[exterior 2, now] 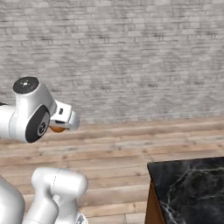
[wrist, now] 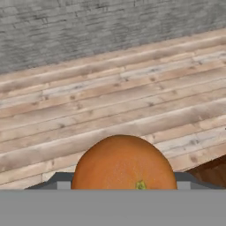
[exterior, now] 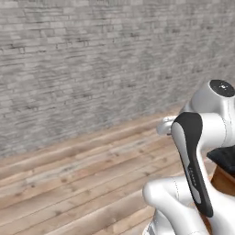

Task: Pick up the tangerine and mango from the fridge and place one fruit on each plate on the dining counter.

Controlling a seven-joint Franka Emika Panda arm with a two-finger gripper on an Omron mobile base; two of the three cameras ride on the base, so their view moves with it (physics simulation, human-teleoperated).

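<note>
The tangerine (wrist: 123, 165), round and plain orange, sits between the jaws of my gripper (wrist: 123, 182), which is shut on it. In the right base view the tangerine (exterior 2: 57, 129) peeks out as an orange patch under the white hand, held in the air above the wooden floor. A corner of the dining counter (exterior 2: 188, 183), glossy black marble with pale veins, lies at the lower right, well to the right of the gripper (exterior 2: 59, 128). The same dining counter (exterior: 225, 158) shows at the right edge behind my arm. The mango, the fridge and the plates are out of view.
A grey brick wall (exterior 2: 131, 57) runs across the back. Wooden floorboards (exterior: 69, 183) stretch from it toward the base. The counter's brown wooden side (exterior 2: 151, 205) drops below the marble top.
</note>
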